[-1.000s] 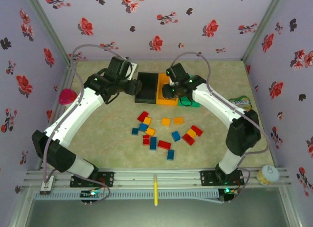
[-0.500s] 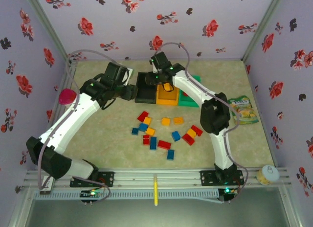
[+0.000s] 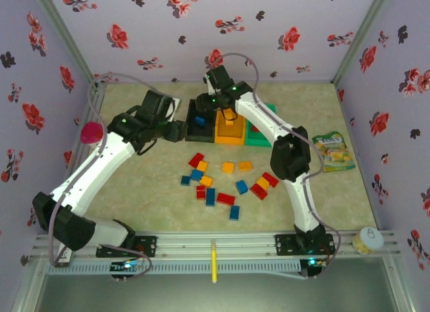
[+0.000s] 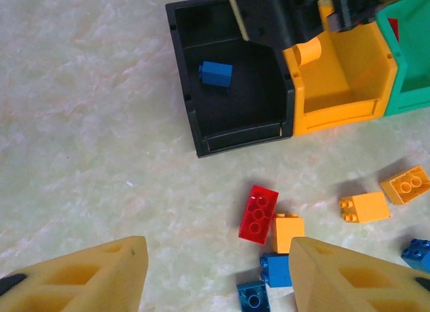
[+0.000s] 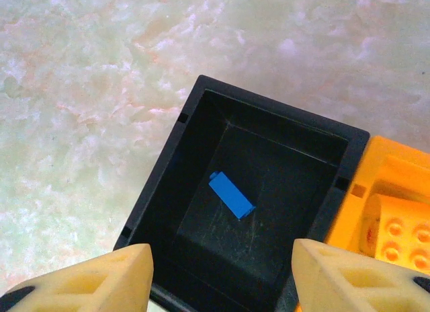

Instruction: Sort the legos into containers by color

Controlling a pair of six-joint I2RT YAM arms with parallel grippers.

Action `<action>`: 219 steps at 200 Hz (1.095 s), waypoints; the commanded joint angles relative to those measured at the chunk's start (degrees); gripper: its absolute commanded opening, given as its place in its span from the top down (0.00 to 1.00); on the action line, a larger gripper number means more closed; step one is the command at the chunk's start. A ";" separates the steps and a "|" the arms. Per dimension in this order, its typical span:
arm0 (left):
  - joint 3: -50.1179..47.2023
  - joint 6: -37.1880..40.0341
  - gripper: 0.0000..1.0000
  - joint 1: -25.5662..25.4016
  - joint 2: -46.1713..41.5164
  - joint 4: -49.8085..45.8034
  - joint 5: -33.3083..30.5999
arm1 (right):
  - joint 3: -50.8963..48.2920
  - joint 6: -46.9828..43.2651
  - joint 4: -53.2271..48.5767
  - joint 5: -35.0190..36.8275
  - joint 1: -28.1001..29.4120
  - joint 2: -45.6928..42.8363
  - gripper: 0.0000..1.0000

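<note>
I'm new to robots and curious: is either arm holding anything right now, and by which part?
Nothing is held: both arms' jaws stand open and empty. A blue brick lies loose in the black bin.

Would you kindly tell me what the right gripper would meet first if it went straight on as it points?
Probably the blue brick lying in the black bin, though depth is unclear.

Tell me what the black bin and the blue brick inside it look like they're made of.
Black bin: probably moulded plastic, mostly matte; thin walls, notched rim, faint scuffs on the floor. Blue brick: likely hard plastic, smooth and slightly glossy; crisp edges, even colour.
</note>
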 commanded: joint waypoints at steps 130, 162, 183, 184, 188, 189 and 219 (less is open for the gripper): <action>-21.08 -20.65 0.43 -6.68 2.23 0.75 9.70 | -29.54 3.04 6.41 4.33 -2.88 -27.51 0.41; -19.94 -19.90 0.44 -7.73 7.15 -0.05 10.36 | -30.84 3.60 6.41 4.94 -2.97 -28.37 0.41; -19.79 -19.19 0.43 -7.77 9.51 0.03 10.73 | -31.91 3.73 6.70 5.19 -3.06 -29.27 0.41; -19.77 -19.15 0.43 -7.77 9.64 0.08 10.80 | -31.96 3.74 6.69 5.20 -3.06 -29.32 0.41; -19.67 -19.01 0.43 -7.82 9.91 0.17 10.93 | -32.13 3.74 6.68 5.21 -3.12 -29.45 0.41; -19.71 -18.97 0.43 -7.84 10.06 0.20 10.93 | -32.16 3.70 6.68 5.30 -3.13 -29.45 0.41; -19.78 -17.53 0.43 -8.17 12.24 2.31 13.25 | -32.62 3.65 6.42 5.45 -3.50 -29.74 0.41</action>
